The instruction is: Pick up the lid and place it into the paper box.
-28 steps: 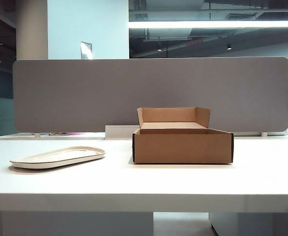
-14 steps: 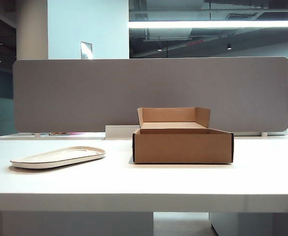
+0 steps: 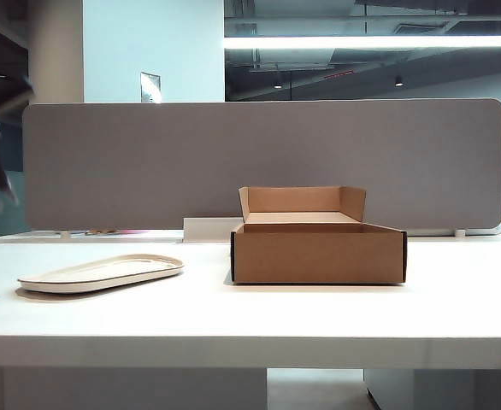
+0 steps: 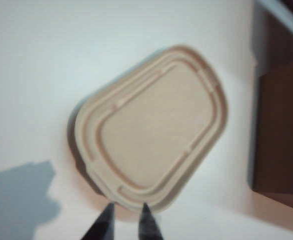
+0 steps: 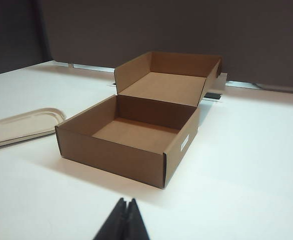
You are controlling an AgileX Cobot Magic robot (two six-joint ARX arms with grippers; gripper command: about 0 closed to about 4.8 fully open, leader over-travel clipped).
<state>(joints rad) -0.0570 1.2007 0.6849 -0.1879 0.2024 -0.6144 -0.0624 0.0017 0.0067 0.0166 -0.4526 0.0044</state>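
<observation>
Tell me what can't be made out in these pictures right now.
- Left gripper: exterior view shows only a dark blur at the edge; wrist view cuts off all but the tips.
- Right gripper: cropped in its wrist view, absent from the exterior view.
- Paper box: blurred, cut off in left wrist view.
- Lid: cropped in right wrist view.

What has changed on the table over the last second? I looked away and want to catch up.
The left arm has swung into the exterior view at the far left edge, a dark blur; its left gripper hangs above the flat off-white oblong pulp lid, jaws apart, holding nothing. The lid, the low brown cardboard paper box and the shut right gripper stayed put.
</observation>
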